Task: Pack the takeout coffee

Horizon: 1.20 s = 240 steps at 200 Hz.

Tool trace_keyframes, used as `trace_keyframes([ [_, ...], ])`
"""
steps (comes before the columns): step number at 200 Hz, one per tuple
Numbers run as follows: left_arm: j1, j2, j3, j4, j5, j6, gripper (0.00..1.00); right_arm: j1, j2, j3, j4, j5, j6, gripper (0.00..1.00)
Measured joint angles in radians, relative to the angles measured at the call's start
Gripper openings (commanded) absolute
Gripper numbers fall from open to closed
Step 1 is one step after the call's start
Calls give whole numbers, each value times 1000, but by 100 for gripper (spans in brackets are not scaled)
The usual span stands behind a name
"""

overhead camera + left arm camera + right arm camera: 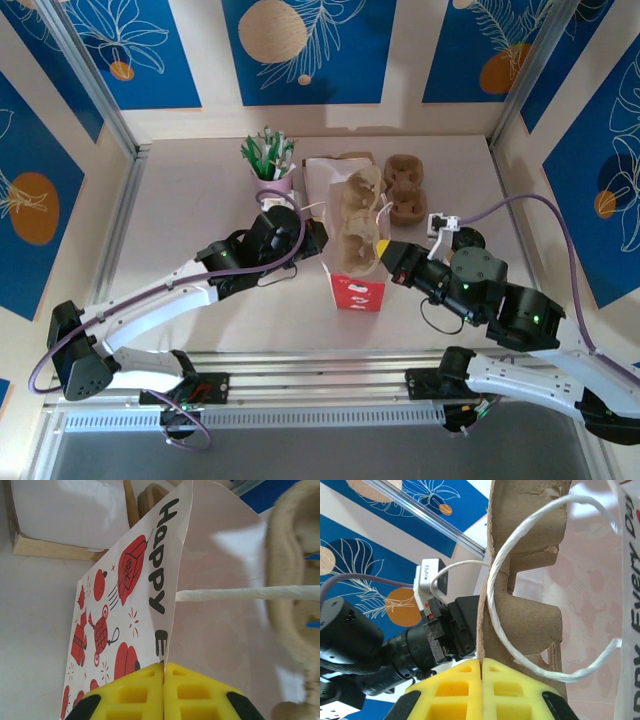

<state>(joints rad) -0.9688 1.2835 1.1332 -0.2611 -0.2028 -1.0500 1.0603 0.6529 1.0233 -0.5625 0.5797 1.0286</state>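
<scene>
Top external: left gripper (320, 233) clenched on the edge of the paper bag (357, 292), right gripper (384, 244) clamped on the pulp carrier (358, 215) standing inside it — the takeout coffee may sit in its wells, I cannot tell. A paper cup is light, thin-walled, crushable — grip gently around the body, below the rim.

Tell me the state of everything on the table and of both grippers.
paper bag: upright, mouth open
pulp carrier: partly inside the bag
second carrier: lying flat at the back, empty
pink cup: upright, holding sticks
left gripper: shut on the bag's edge
right gripper: shut on the pulp carrier's edge
</scene>
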Motion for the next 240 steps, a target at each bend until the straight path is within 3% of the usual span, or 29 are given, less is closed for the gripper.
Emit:
trace_keyframes([
  [96,2,-26,-30,48,39,-44,34,0,5,-39,22,13,18,0],
  [147,2,-56,-50,86,49,-36,60,-40,8,-39,42,2,10,0],
  [240,26,-144,-48,107,50,24,61,-126,13,-70,70,-74,20,0],
])
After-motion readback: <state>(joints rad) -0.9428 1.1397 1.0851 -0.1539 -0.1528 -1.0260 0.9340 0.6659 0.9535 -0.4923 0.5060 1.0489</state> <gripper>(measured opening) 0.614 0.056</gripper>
